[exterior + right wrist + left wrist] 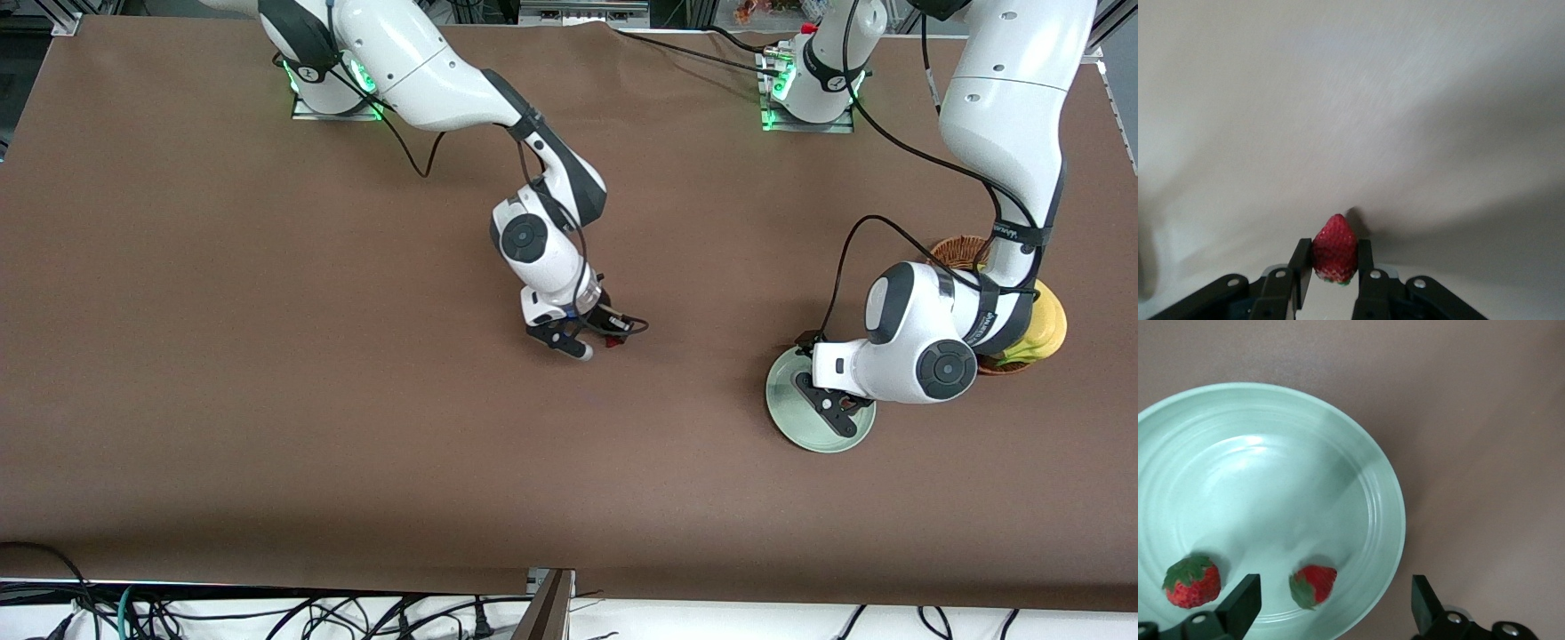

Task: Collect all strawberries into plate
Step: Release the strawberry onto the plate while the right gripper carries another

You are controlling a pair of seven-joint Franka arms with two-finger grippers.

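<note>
right gripper clamped across a small red strawberry with a green cap, low over the middle of the brown table.

the berry looks light, soft and easily bruised, and its tapered tip could let it squirt out; holding its broad part near the cap, as here, with gentle pressure seems safest. two more red strawberries already lie in the round pale mint-green plate, toward the left arm's end of the table. the left gripper hovers over that plate, fingers apart and empty. next to the plate, farther from the front camera, sits a brown woven basket with yellow fruit.
</note>
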